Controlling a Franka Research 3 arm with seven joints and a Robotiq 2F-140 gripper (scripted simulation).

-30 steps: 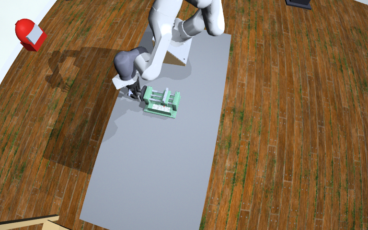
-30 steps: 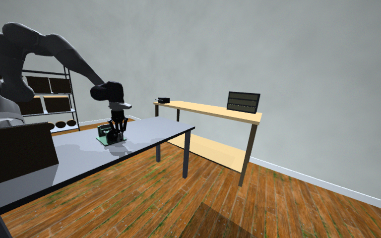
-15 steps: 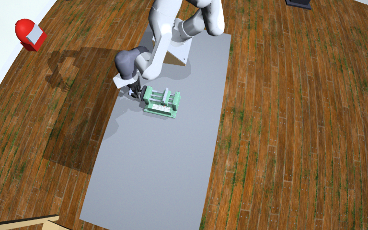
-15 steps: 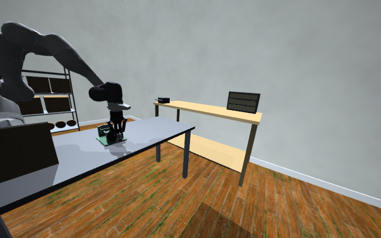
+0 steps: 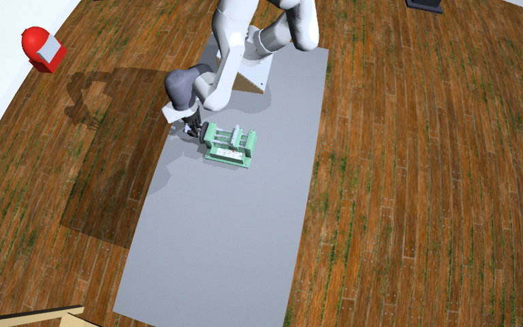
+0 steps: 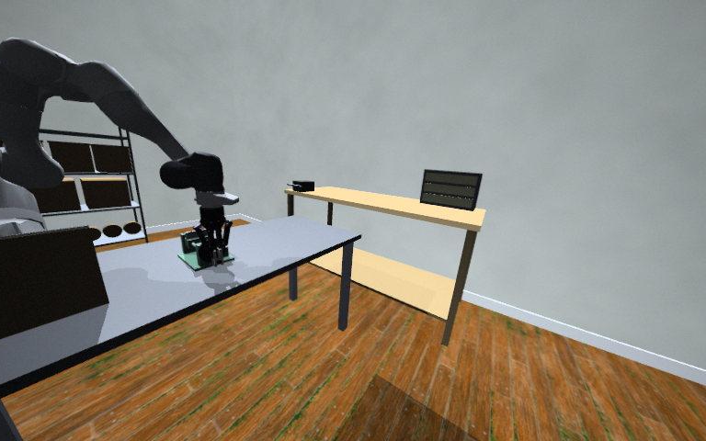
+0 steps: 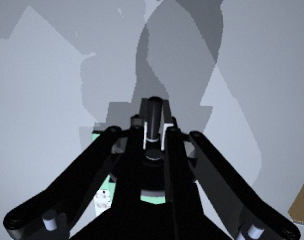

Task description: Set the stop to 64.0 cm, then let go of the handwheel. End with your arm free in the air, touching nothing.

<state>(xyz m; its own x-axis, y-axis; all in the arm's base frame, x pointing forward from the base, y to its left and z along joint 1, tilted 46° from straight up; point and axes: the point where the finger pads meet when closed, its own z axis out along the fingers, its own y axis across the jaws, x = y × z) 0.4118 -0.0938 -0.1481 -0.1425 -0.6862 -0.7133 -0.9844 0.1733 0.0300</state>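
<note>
Wooden planks, orange-brown and flecked with green, make up the floor [image 5: 382, 202] [image 6: 247, 377] around a smooth, matte grey worktop [image 5: 223, 227] [image 6: 291, 234] [image 7: 32, 100]. At the far left of the top view, a glossy red domed object [image 5: 33, 42] with a flat grey face stands near the pale wall. Farther right, the smooth, rounded white arm [image 5: 229, 60] [image 6: 116, 104] reaches over the worktop's left edge. Its black, jointed hand [image 5: 199, 133] [image 6: 217, 261] [image 7: 154, 109] points down, fingers drawn together and clamped on a dark cylindrical grip [image 7: 154, 115]. Just beside it, the round dark handwheel [image 5: 203, 133] stands upright at the left end of the green fixture [image 5: 227, 161] [image 6: 188, 260] [image 7: 154, 199], which sits flat on the worktop. Between the fixture's blocky end supports, slim grey rods carry the stop [image 5: 235, 137], nearer the right support and topped by a pale bar. A white scale strip [image 5: 223, 152] [image 7: 102, 200] lies along the front with a small red pointer [image 5: 233, 150]; its figures are too small to read.
</note>
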